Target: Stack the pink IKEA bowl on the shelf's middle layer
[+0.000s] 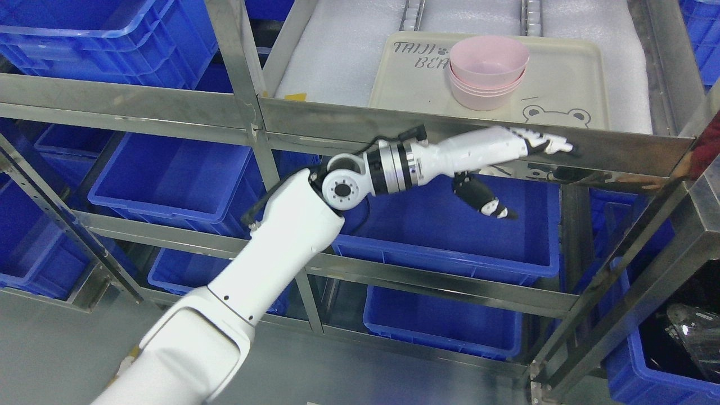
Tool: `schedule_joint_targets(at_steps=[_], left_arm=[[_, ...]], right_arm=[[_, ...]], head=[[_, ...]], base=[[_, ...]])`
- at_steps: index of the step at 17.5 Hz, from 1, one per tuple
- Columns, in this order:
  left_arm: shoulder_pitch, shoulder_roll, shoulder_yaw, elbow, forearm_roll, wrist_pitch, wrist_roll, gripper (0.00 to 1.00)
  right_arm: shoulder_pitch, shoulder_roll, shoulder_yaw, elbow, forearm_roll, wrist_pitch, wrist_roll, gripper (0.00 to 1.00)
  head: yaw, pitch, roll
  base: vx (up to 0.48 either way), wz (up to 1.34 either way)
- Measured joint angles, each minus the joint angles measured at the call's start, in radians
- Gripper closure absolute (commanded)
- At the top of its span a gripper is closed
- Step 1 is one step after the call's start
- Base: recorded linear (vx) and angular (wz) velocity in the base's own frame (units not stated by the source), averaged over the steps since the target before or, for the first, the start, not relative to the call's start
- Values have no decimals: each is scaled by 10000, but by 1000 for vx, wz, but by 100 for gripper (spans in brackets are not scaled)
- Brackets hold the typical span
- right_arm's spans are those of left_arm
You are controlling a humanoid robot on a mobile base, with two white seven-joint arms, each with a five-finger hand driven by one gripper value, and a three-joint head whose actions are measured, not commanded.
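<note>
Since the pink bowls [488, 72] are seen nested on the tray [568, 84] on the shelf [349, 121], stacking is judged done; the left hand [509, 152] is held empty below, fingers [554, 147] extended

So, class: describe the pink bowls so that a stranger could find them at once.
Find the steel shelf with white foam lining. On it lies a cream tray printed with a bear. The pink bowls stand nested on the tray, the only pink thing among blue bins.
</note>
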Motion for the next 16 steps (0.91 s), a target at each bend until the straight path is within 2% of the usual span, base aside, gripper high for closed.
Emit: schedule_joint_targets(at_steps=[5,8,11,16], left_arm=[[2290,0,216,-164,268,-94,65,12],[3490,0,657,-86,405,-1,1484,12],[4264,0,1271,-26,795,935,3347,11],[5059,0,2216,-241,1742,2387,4616,8]], right_arm=[[1,0,0,0,0,0,-51,0],[0,0,0,0,0,0,-54,0],[0,0,0,0,0,0,-55,0],[1,0,0,0,0,0,-57,0]], head=[[0,0,0],[0,0,0],[0,0,0],[0,0,0]], base=[[0,0],[0,0],[0,0],[0,0]])
